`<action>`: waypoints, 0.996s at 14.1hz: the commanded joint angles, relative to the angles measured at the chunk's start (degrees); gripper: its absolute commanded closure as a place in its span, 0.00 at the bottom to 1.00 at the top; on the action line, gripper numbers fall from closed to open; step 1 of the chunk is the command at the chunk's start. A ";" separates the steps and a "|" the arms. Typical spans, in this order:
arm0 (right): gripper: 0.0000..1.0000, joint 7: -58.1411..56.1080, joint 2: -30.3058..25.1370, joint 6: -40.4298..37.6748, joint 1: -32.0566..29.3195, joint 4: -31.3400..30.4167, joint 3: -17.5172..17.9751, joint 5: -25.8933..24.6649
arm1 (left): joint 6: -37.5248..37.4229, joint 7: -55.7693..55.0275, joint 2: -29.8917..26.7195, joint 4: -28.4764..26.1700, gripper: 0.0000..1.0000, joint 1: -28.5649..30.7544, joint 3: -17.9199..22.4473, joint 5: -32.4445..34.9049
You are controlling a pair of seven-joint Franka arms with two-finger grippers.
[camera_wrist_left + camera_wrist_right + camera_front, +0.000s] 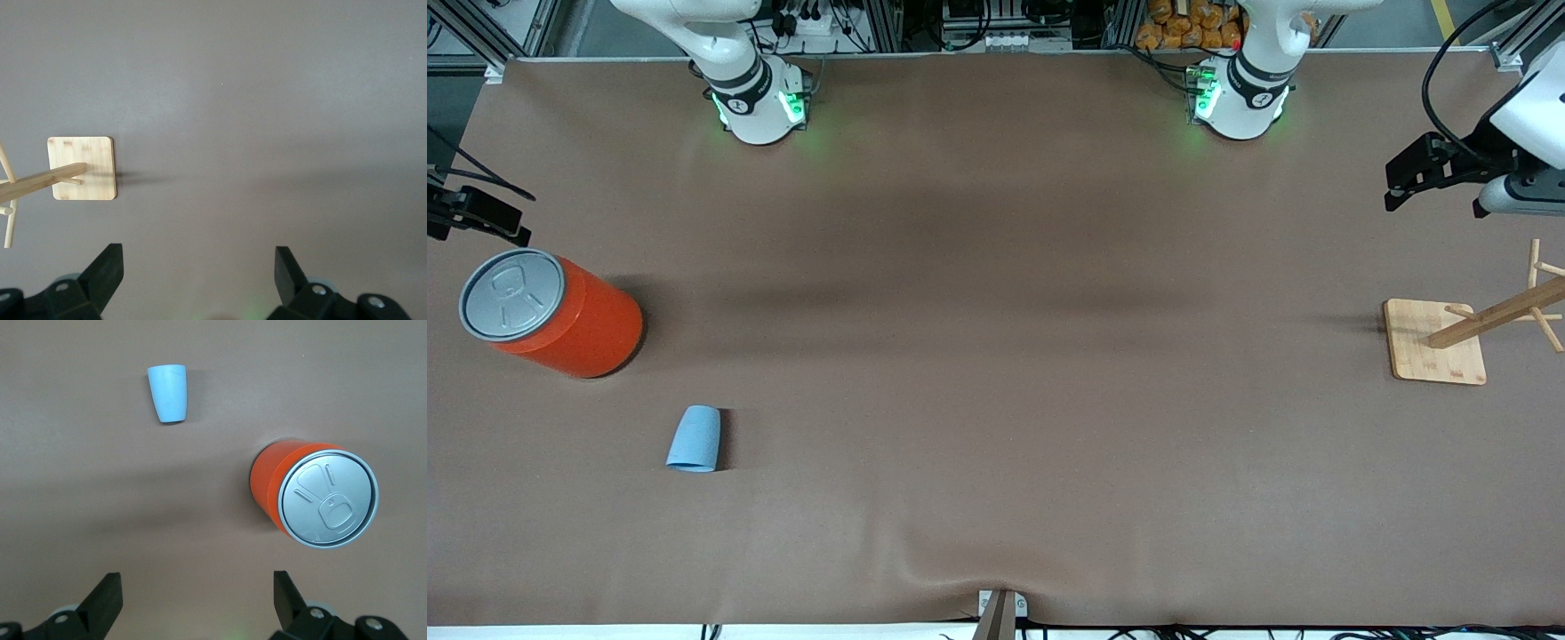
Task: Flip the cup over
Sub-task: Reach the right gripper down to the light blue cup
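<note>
Cup [694, 438] on table, well apart from open right claw [195, 600]

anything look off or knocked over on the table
Only the light-blue cup: its mouth does not show in either view, so it seems to lie on its side, nearer the front camera than the upright orange canister. The wooden rack stands normally. Nothing spilled or damaged.

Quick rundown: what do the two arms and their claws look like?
Both arms are glossy white with black joint rings and green lights at the bases. The left claw and right claw have black wedge-shaped fingers. Black cables trail from the left arm's wrist.
</note>
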 commanded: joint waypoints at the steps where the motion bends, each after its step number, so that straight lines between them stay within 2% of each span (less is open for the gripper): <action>1: 0.00 0.53 0.57 0.15 1.03 -0.40 0.29 0.90 | -1.42 -0.49 0.39 1.45 0.00 0.21 0.15 -0.32; 7: 0.00 0.53 2.94 7.09 2.80 -3.83 0.38 1.07 | -3.18 -0.84 0.48 1.45 0.00 1.09 0.33 -0.32; 14: 0.00 -0.26 13.40 17.18 4.29 -3.83 0.38 0.99 | -2.83 -0.67 0.56 1.28 0.00 1.09 0.06 0.38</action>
